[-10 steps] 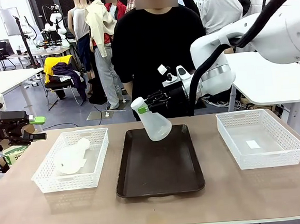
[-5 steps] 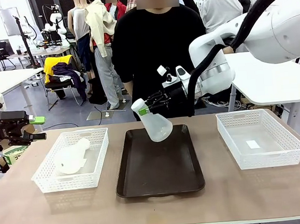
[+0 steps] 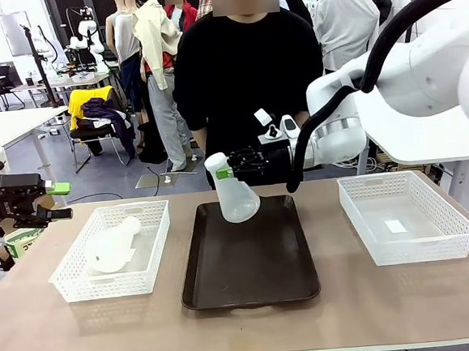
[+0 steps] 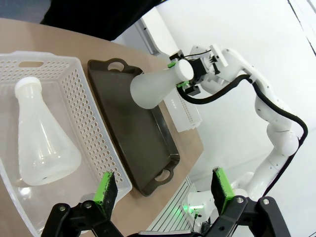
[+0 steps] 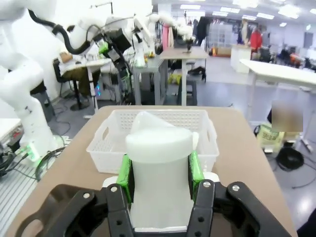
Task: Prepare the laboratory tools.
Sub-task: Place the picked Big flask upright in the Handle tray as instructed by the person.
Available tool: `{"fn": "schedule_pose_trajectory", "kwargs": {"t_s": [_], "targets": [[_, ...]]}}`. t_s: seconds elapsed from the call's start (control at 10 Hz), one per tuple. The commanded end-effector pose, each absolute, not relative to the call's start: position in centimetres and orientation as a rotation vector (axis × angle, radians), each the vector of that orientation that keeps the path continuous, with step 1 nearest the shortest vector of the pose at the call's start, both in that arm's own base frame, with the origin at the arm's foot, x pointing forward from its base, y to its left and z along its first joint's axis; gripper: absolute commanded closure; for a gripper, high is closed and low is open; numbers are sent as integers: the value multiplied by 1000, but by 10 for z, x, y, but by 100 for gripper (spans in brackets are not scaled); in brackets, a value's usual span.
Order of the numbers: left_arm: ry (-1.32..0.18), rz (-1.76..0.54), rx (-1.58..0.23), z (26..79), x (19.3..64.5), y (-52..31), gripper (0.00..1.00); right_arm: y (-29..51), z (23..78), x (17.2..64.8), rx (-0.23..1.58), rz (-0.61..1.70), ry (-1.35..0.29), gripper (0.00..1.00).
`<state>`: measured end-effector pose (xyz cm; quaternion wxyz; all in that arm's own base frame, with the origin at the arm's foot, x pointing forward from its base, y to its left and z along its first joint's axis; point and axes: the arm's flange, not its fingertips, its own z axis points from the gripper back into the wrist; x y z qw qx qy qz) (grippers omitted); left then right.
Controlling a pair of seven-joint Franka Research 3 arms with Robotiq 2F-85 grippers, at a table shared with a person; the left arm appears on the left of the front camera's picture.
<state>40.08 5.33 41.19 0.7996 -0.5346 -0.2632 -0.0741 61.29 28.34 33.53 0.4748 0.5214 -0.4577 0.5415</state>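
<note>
One flask (image 3: 236, 198) was clamped at its neck by the right gripper (image 3: 224, 173), its base tilted below over the tray (image 3: 250, 272). Setting-down was judged in hand, with uprighting needed first. The left gripper (image 4: 163, 185) was held wide, with the other flask (image 4: 42, 143) lying in a basket (image 4: 94, 138) just beyond.

Right wrist view: held flask (image 5: 158, 148) hides the middle of the white basket (image 5: 106, 148) behind; its wide base is masked by the right gripper (image 5: 159, 175).

Dark brown handled plastic tray (image 3: 250, 276) sits mid-table on the light wooden tabletop (image 3: 391, 305), with a white perforated plastic basket (image 3: 105, 288) on its left and a matching white basket (image 3: 411, 253) on its right. A person in a black long-sleeved top (image 3: 242, 69) stands at the far edge.
</note>
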Motion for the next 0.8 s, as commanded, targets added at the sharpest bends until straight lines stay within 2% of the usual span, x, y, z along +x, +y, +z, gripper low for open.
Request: {"fn": "schedule_pose_trajectory", "kwargs": {"t_s": [0.0,0.5,0.6,0.7], "targets": [[-570,-165,-1160,413,400,55,0,291,316,628,1308,1296,-1163,100],[-570,-165,-1160,413,400,55,0,298,291,640,1317,1246,-1150,100],[-570,-165,-1160,413,400,55,0,296,291,638,1306,1236,-1167,87],[-570,-165,-1160,413,400,55,0,294,290,637,1296,1218,-1168,68]]}}
